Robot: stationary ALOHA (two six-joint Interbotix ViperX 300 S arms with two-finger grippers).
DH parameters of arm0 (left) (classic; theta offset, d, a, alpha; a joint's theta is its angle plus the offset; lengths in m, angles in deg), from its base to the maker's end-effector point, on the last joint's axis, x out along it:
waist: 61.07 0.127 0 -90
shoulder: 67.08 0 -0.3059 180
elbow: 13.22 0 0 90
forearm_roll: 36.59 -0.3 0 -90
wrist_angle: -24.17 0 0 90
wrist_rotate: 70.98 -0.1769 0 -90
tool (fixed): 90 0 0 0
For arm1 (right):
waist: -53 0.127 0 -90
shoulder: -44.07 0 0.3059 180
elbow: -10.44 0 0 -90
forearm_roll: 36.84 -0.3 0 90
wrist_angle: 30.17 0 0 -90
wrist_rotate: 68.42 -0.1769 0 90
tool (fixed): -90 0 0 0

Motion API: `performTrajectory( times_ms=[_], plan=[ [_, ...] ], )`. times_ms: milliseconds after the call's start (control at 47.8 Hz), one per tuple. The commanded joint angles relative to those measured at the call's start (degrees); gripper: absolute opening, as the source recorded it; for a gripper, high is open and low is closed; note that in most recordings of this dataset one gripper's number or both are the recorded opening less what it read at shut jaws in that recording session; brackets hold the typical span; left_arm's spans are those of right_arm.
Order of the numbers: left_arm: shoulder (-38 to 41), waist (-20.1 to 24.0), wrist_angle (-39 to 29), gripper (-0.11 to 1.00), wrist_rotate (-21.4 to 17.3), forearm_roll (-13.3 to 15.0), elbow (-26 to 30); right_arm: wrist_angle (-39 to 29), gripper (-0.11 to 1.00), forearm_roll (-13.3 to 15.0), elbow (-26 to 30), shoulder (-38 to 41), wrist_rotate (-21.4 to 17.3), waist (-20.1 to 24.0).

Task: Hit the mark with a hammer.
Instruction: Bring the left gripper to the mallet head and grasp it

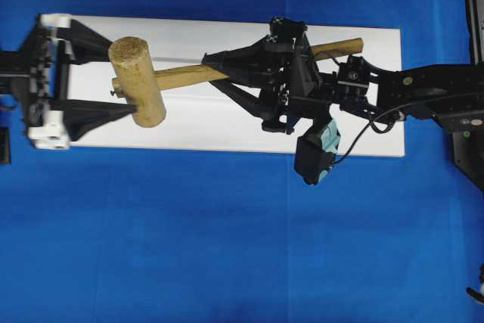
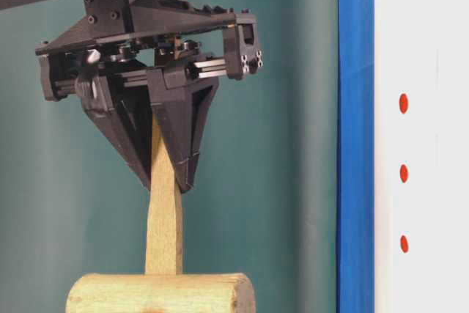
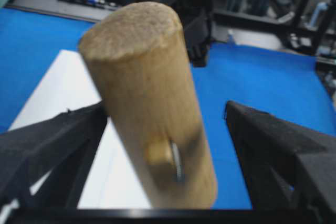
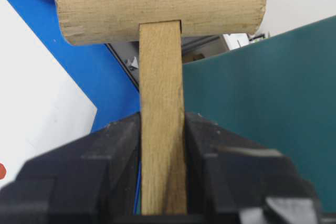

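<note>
The hammer, a light-brown wooden mallet, hangs over the white board (image 1: 227,122) with its head (image 1: 138,81) at the left and its handle (image 1: 333,49) running right. My right gripper (image 1: 215,69) is shut on the handle (image 4: 161,129), and the table-level view shows the same grip (image 2: 167,177) above the head (image 2: 161,295). My left gripper (image 3: 163,129) is open around the head (image 3: 152,93); its left finger (image 3: 47,145) lies against the wood and its right finger (image 3: 278,150) stands apart. Three red dots line the board; the top one, the mark (image 2: 403,102), looks slightly largest.
The two smaller red dots (image 2: 404,174) (image 2: 404,243) lie in a row with the mark. A blue cloth (image 1: 227,247) covers the table around the board. A teal wall (image 2: 293,144) stands behind. Part of one red dot (image 4: 1,170) shows at the right wrist view's edge.
</note>
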Motion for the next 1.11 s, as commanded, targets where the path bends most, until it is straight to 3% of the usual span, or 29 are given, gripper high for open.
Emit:
performTrajectory(
  times_ms=[0, 439, 481, 669, 1087],
  plan=[
    [2.81, 0.09, 1.67, 0.94, 0.09, 0.09, 3.25, 0.18, 0.1, 0.18, 0.7, -1.93, -0.09, 0.09],
    [8.7, 1.41, 1.41, 0.91, 1.58, 0.09, 7.91, -0.44, 0.1, 0.0, 0.79, -1.93, -0.18, 0.0],
    [8.7, 1.58, 0.97, 0.87, 2.29, 0.09, 7.82, -0.53, 0.1, 0.0, 0.79, -1.93, -0.26, 0.0],
    [8.61, 1.58, -0.88, 0.43, 3.08, 0.0, 7.65, -0.7, 0.1, -0.26, 0.97, -1.93, -0.53, 0.0],
    [8.26, 1.58, -1.32, 0.43, 2.9, 0.0, 7.38, -6.59, 0.1, -3.78, 2.29, -1.93, -0.62, -1.32]
  ],
)
